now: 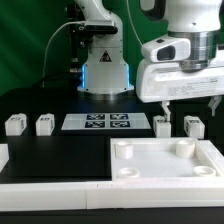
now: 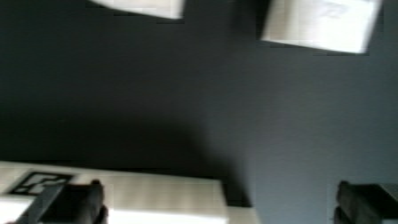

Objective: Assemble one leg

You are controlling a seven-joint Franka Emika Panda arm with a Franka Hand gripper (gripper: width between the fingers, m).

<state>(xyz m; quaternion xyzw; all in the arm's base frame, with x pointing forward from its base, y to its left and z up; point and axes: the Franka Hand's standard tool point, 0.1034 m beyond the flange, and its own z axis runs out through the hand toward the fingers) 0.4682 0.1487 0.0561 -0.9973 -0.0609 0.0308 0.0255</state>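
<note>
Four legs stand in a row on the black table in the exterior view: two on the left (image 1: pixel 14 125) (image 1: pixel 44 124) and two on the right (image 1: pixel 163 125) (image 1: pixel 194 125). Each is a small white block. My gripper (image 1: pixel 189 103) hangs above the two right legs, open and empty, touching nothing. In the wrist view the gripper (image 2: pixel 224 205) shows dark fingers (image 2: pixel 80 205) wide apart with table and part of a white tagged surface between them. Two white blocks (image 2: pixel 320 25) (image 2: pixel 143 5) lie at the far edge of that view.
The marker board (image 1: pixel 96 122) lies between the leg pairs. A big flat white tray-like piece (image 1: pixel 165 175) with corner sockets sits at front right. A white rail (image 1: pixel 50 187) runs along the front left. The arm's base (image 1: pixel 105 70) stands behind. A white tagged surface (image 2: pixel 143 195) lies by one finger.
</note>
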